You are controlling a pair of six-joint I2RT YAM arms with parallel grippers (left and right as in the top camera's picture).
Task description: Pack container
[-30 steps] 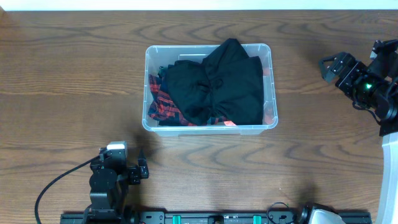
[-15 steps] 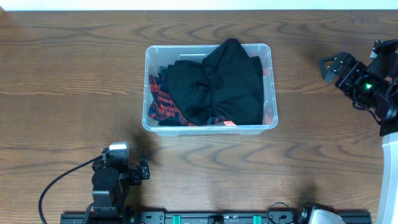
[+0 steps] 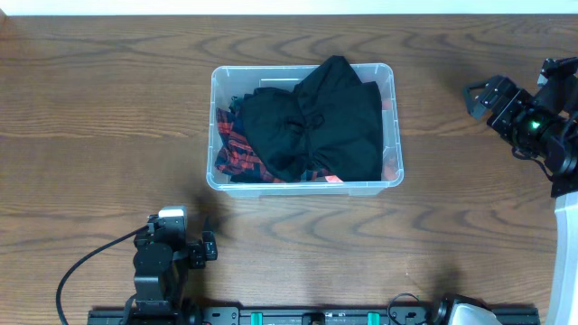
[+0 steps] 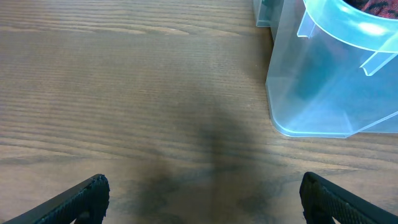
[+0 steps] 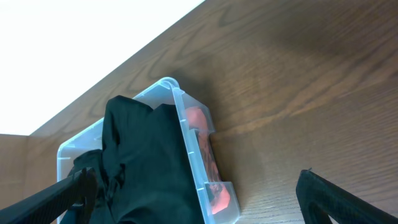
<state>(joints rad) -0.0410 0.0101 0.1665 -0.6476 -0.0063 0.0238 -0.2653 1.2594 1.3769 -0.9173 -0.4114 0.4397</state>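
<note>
The container (image 3: pixel 213 126), a clear plastic tub, stands at the table's middle. A black garment (image 3: pixel 316 126) fills most of it and lies over a red plaid cloth (image 3: pixel 237 149) at its left side. My left gripper (image 3: pixel 209 248) is open and empty, low over the table in front of the tub's left corner. That corner shows in the left wrist view (image 4: pixel 329 81). My right gripper (image 3: pixel 479 97) is open and empty, held in the air to the right of the tub. The right wrist view shows the tub (image 5: pixel 186 118) with the black garment (image 5: pixel 137 168) and red cloth (image 5: pixel 211 168) pressed against its wall.
Bare wood-grain table (image 3: pixel 108 108) lies all round the tub. A black rail with the arm bases (image 3: pixel 316 316) runs along the front edge. A white wall borders the table's far edge (image 5: pixel 74 50).
The left arm has shifted very slightly at the front of the table. The tub, the clothes and the right arm have not moved.
</note>
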